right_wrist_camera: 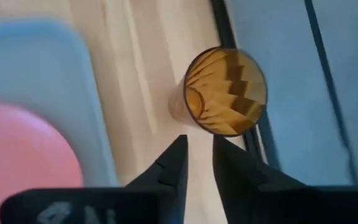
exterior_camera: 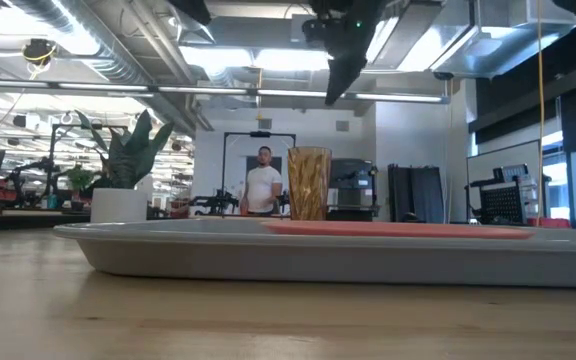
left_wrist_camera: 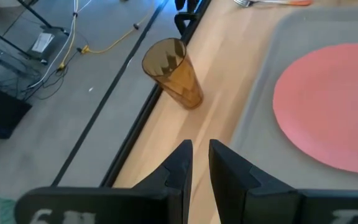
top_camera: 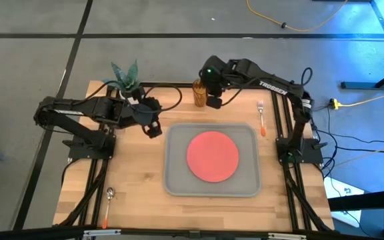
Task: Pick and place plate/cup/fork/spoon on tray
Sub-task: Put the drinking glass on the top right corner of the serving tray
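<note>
White pot w/ plant; person in bkgd

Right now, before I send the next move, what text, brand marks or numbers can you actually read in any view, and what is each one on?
"TROSSEN": white lettering on the right arm's forearm link, high view.
A "6" and one more white character: on the left wrist housing, cut off by the picture's edge, not readable as a whole.
The cup, plate, tray, fork, spoon: no lettering visible.
Room behind the table, low view: nothing readable.
</note>
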`<state>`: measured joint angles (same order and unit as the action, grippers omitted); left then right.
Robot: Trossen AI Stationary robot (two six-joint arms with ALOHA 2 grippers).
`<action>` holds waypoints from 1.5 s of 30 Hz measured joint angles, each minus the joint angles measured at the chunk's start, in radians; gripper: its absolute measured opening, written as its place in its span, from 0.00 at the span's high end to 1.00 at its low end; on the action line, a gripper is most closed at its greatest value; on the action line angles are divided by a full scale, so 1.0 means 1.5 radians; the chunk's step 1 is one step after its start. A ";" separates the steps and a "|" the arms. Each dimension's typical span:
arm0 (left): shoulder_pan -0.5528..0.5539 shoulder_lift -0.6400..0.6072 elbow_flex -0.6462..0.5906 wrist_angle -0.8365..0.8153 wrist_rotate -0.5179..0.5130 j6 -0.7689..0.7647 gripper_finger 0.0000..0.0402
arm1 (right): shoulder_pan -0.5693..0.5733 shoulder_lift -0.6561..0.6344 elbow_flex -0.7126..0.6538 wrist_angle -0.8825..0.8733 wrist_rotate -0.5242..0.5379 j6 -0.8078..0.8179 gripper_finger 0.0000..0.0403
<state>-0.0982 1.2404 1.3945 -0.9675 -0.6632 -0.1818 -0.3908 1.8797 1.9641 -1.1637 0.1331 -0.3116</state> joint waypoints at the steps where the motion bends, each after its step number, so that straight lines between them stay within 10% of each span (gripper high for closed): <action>1: 0.000 0.000 0.000 -0.003 0.000 0.000 0.88 | 0.000 0.005 0.000 0.001 0.001 -0.032 0.79; 13: 0.000 0.000 0.000 -0.034 0.000 0.000 0.88 | -0.008 0.065 -0.001 0.010 0.008 -0.206 0.78; 45: 0.000 0.000 0.000 -0.036 0.000 0.000 0.88 | -0.046 0.098 -0.002 0.049 -0.083 -0.213 0.78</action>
<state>-0.0982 1.2407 1.3945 -1.0214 -0.6639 -0.1814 -0.4603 2.0268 1.9617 -1.0903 0.0085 -0.6305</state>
